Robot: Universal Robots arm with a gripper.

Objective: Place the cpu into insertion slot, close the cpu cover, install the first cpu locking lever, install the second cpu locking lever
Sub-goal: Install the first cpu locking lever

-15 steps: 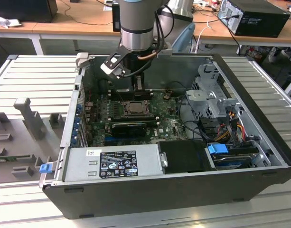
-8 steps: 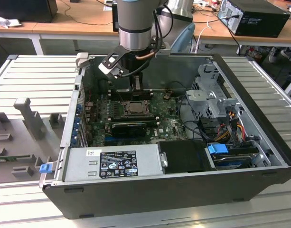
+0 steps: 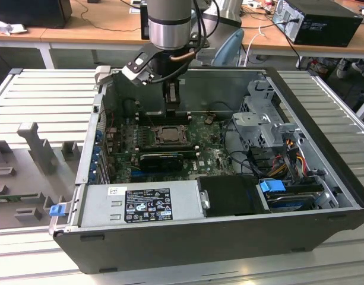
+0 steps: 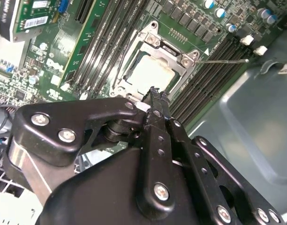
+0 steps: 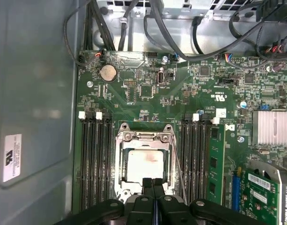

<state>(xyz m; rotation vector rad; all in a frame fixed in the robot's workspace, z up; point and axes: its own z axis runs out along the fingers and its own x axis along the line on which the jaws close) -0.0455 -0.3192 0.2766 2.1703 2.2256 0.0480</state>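
**Closed gripper over the chip slot**

The black gripper (image 5: 152, 185) has its two fingers pressed together, with nothing between them. Its tip hangs over one edge of the thin silvery-grey metal cpu cover (image 5: 143, 137). I cannot tell if it touches.

The cover lies flat. The small square silver-grey cpu (image 5: 143, 164) shows through its window. It sits in the square black insertion slot (image 3: 155, 141), near the middle of the green circuit board (image 5: 115, 101).

A thin silver wire lever (image 5: 179, 173) runs along one side of the slot. In the second wrist view a second lever (image 4: 223, 60) sticks out over the long black memory slots (image 5: 94, 159). These rows sit close on two sides of the insertion slot, so there is little room there.

A green memory stick (image 5: 216, 164) stands up in one row. The grey metal case wall (image 5: 35, 93) rises right beside one board edge. Black cables (image 5: 180, 28) loop over another edge. A silver ribbed metal block (image 5: 274, 127) sits further out on the board.
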